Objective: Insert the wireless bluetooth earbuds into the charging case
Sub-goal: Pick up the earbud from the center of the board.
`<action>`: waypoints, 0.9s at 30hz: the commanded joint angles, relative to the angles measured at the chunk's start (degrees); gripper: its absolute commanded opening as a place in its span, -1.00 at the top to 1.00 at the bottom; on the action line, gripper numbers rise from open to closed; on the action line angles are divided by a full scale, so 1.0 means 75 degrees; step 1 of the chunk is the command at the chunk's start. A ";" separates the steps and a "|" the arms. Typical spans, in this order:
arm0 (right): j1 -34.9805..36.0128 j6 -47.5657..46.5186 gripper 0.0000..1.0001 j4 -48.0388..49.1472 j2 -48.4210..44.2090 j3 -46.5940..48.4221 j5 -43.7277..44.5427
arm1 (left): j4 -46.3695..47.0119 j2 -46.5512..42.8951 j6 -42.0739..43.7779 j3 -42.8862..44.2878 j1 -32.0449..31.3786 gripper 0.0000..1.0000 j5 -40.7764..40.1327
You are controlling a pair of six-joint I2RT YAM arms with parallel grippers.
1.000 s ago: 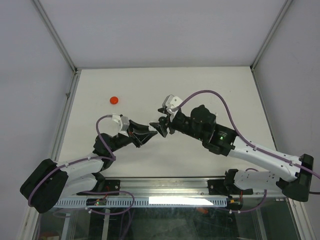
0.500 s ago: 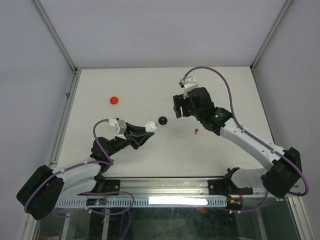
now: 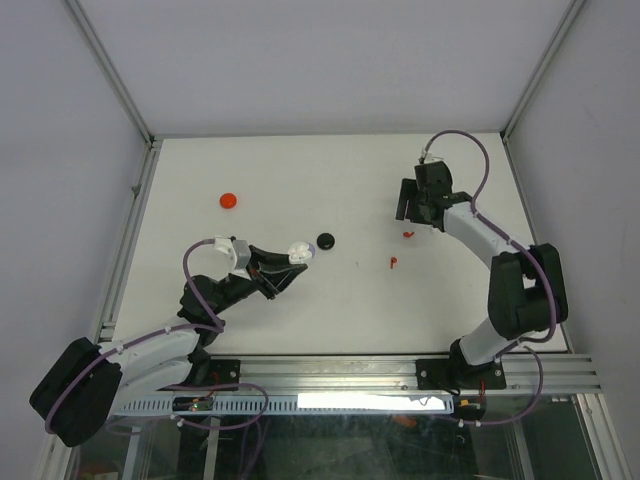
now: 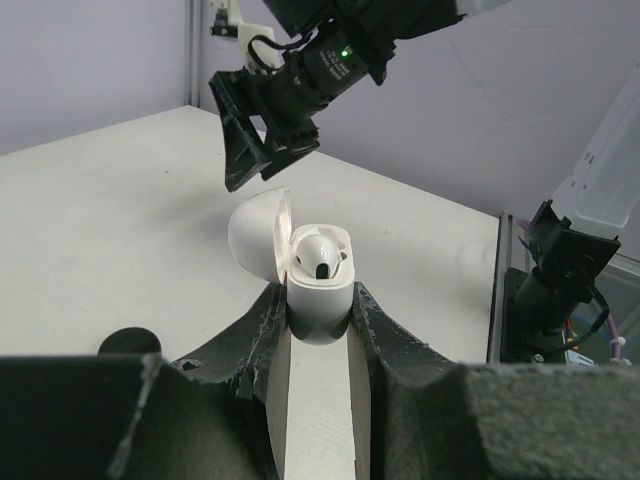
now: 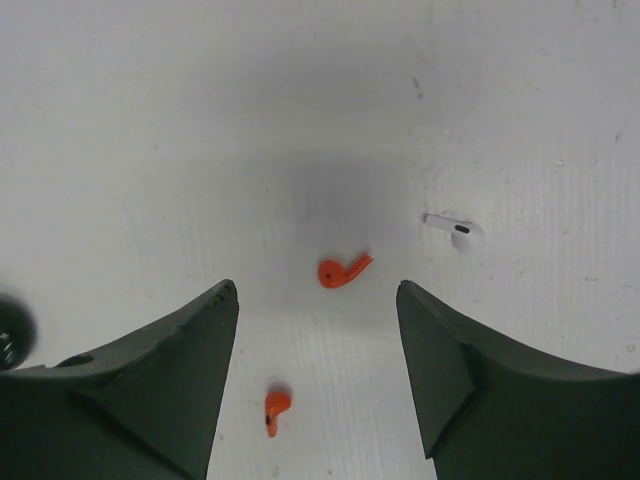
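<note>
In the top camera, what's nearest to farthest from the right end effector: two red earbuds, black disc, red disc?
1. upper red earbud, just beside the right end effector.
2. lower red earbud, a bit lower in the view.
3. black disc, toward the middle.
4. red disc, far left.

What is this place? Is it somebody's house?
Most likely a robot test lab, not a house. A left arm and a right arm are bolted to a metal rail at the edge of a white table, plain panels wall it in, and purple cables run along the arms.
</note>
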 commanded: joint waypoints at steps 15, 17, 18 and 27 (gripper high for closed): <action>-0.1232 0.0245 -0.31 0.0866 0.2307 0.1026 -0.0916 | 0.0220 0.0233 0.0081 0.0000 0.0040 1.00 0.0130; -0.1222 0.0230 -0.30 0.0770 0.2220 0.1059 -0.0961 | 0.0178 0.0179 0.0081 0.0006 0.0040 1.00 0.0146; -0.1220 0.0230 -0.29 0.0749 0.2106 0.1049 -0.0952 | 0.0144 0.0153 0.0086 0.0002 0.0040 1.00 0.0138; -0.1442 -0.0201 -0.27 0.0447 0.1656 0.1131 -0.0474 | 0.0084 0.0121 0.0086 0.0041 0.0040 1.00 0.0165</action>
